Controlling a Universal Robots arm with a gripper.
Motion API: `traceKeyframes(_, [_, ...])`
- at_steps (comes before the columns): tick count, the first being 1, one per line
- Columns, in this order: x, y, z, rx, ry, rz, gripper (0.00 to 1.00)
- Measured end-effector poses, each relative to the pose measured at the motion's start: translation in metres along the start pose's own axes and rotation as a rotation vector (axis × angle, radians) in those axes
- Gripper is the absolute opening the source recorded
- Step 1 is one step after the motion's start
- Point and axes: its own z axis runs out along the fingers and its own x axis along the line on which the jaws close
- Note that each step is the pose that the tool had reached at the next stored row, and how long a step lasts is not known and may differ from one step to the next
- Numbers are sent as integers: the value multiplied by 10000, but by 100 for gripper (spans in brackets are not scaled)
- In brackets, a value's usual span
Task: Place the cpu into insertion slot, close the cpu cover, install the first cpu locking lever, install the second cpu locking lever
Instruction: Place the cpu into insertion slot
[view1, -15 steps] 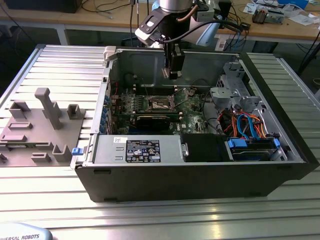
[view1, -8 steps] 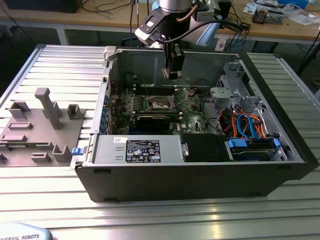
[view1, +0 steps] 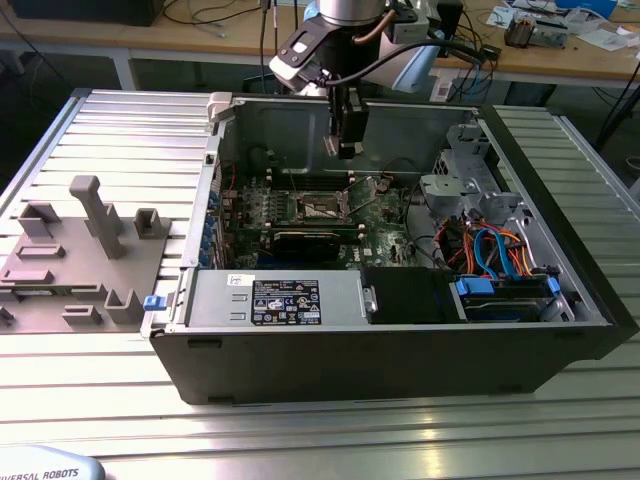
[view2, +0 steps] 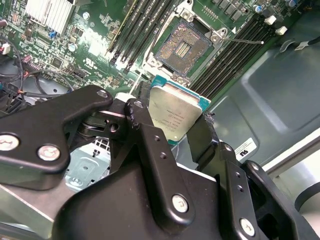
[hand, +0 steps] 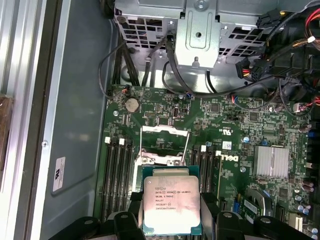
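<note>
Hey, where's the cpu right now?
In the second wrist view the cpu sits clamped in the gripper, in the air above the green motherboard, just short of the empty insertion slot.

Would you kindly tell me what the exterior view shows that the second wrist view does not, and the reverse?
The exterior view adds the whole open computer case, the grey fixture at the exterior view's left, and the gripper hanging above the motherboard. The second wrist view adds the fingers clamped on the cpu, with the bare insertion slot beyond. Both share the motherboard and gripper.
</note>
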Motion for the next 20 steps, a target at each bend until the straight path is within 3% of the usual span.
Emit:
traceKeyframes(7, [0, 0, 2, -5, -39, 543, 54])
traceKeyframes(16, [0, 0, 8, -5, -43, 591, 54])
traceKeyframes(18, [-1, -8, 95, -6, -42, 592, 54])
traceKeyframes(20, [-1, -8, 98, -6, -42, 592, 54])
